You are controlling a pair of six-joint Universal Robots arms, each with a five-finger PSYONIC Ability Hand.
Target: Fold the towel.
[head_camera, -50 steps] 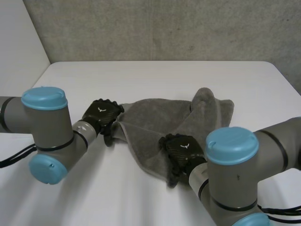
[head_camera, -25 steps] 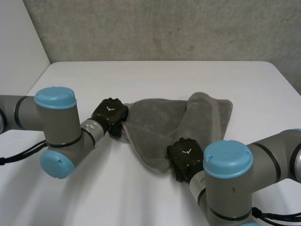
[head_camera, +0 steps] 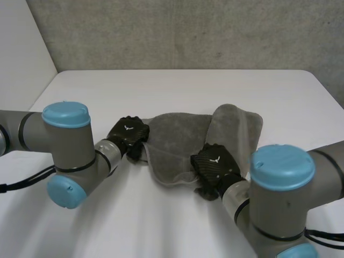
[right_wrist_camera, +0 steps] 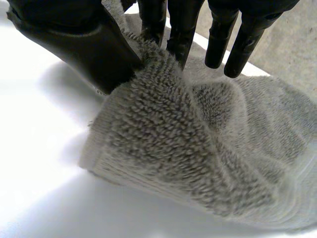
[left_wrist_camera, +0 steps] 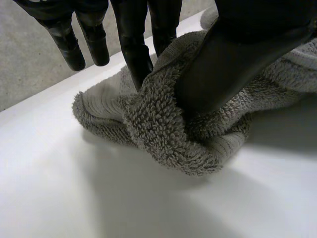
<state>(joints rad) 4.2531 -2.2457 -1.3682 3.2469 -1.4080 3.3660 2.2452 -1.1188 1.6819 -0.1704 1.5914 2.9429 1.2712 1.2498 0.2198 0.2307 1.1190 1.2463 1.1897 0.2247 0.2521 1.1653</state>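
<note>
Head view. A grey towel (head_camera: pixel 180 134) lies bunched near the middle of the white table (head_camera: pixel 161 86), with one flap doubled over on the side toward the right arm (head_camera: pixel 282 166). The left hand (head_camera: pixel 129 135) sits at the towel's edge on the side toward the left arm (head_camera: pixel 65 129), and the cloth meets its fingertips. The right hand (head_camera: pixel 215 165) sits at the near edge of the towel, just beside the doubled flap. The two hands are apart, with a sagging span of cloth between them. A rough grey wall (head_camera: pixel 188 32) stands behind the table.

Left wrist view. The left hand (left_wrist_camera: pixel 233 54) grasps the towel (left_wrist_camera: pixel 163 124). The broad thumb presses a thick gather of terry pile against the fingers (left_wrist_camera: pixel 133 49) opposite it, so the cloth is pinched between them. Two further fingers stand straight and free beside the gather, touching nothing. The pinched bundle swells below the thumb and rests on the table (left_wrist_camera: pixel 74 198). More of the towel spreads away beyond the fingertips.

Right wrist view. The right hand (right_wrist_camera: pixel 84 44) likewise grasps the towel (right_wrist_camera: pixel 173 144). Its thumb closes on a raised ridge of pile from one side and the fingers (right_wrist_camera: pixel 158 20) meet the ridge from the other. The remaining fingers hang straight above the cloth without gripping it. Under the palm the towel forms a rounded, layered fold whose hemmed border lies on the table (right_wrist_camera: pixel 34 148). The rest of the cloth slopes away past the fingertips.
</note>
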